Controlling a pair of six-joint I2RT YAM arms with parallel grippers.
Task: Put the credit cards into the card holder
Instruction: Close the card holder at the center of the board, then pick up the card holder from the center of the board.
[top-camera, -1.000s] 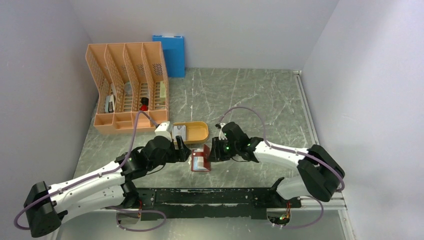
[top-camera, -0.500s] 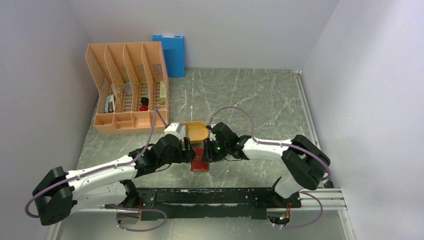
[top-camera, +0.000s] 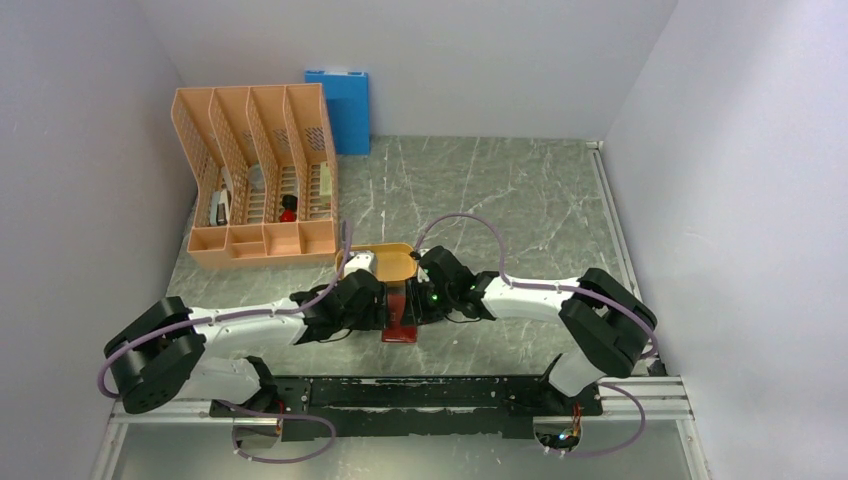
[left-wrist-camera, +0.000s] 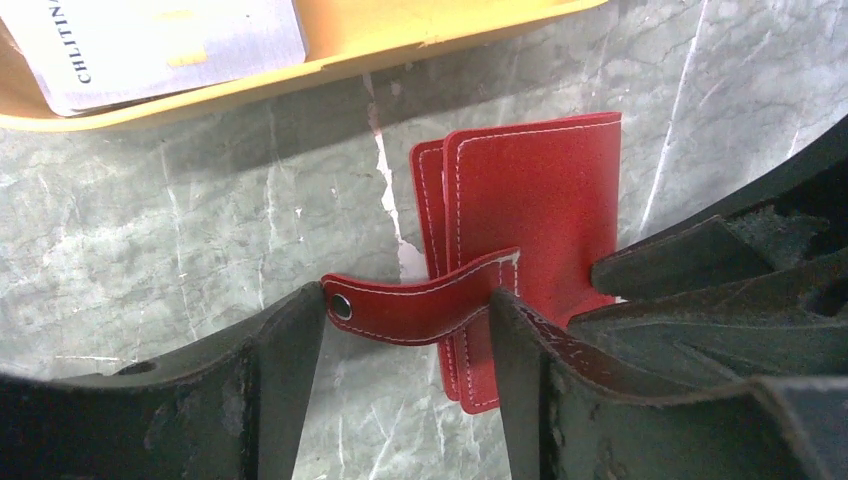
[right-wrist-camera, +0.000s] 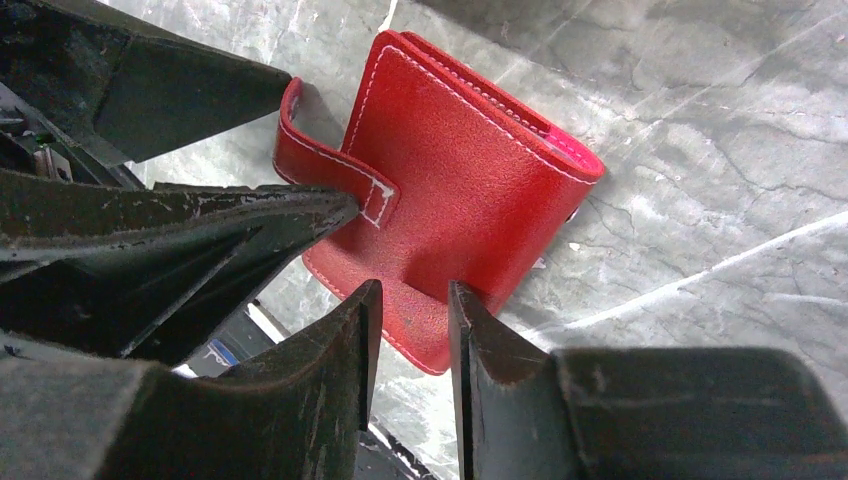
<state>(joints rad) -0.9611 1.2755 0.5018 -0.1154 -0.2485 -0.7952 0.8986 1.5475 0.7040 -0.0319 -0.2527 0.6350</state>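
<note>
Both arms have advanced; card holder (top-camera: 402, 318) now lies folded shut at 6 o'clock of tray (left-wrist-camera: 350, 45). Wide open, left gripper (left-wrist-camera: 405, 300) straddles strap (left-wrist-camera: 420, 298) for fastening; right gripper (right-wrist-camera: 405, 295), narrowly parted, steadies it; grip indeterminate.

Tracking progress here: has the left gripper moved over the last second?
Yes. The left gripper moved down, toward the wallet.

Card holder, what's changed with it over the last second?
The card holder went from lying open, pale pockets up, to folded shut. The left arm reached forward; the left gripper now has open jaws astride the strap. The right gripper shifted left over the holder. The tray, organizer and blue folder stayed put.
</note>
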